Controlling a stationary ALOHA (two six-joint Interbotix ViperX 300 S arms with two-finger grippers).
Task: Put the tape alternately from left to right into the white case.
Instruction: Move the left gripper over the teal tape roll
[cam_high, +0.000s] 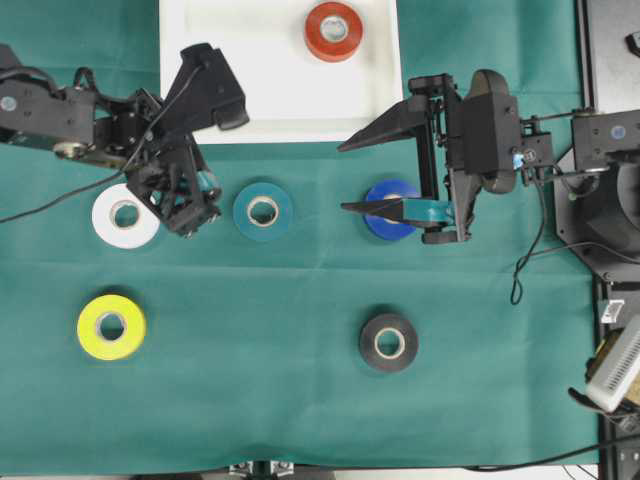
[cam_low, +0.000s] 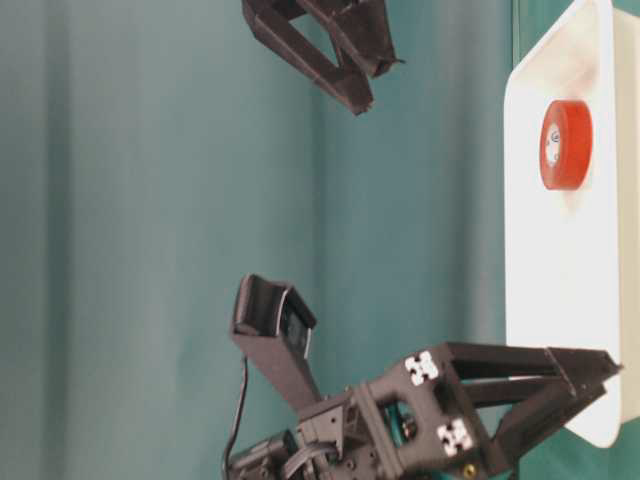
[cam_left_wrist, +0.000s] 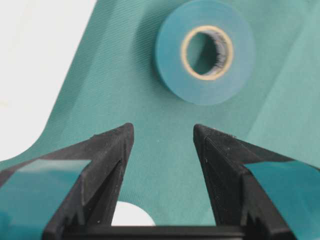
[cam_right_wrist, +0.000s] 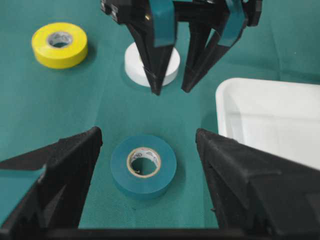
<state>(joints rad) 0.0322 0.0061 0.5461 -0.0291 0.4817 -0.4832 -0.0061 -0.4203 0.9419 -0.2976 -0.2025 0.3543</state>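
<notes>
With red roll (cam_high: 333, 31) in the case (cam_high: 276, 100), the spread left gripper (cam_high: 195, 215) should straddle the teal roll (cam_high: 124, 215) squarely; right gripper (cam_high: 390, 175) hangs spread.

a green cloth (cam_high: 300, 360) covers the table. lying flat on it: a white tape roll (cam_high: 124, 215) at middle left, a teal roll (cam_high: 263, 210) beside it, a blue roll (cam_high: 392, 209) right of centre, a yellow roll (cam_high: 111, 326) at lower left, a black roll (cam_high: 388, 342) at lower right. the white case (cam_high: 260, 90) sits at the top centre.
</notes>
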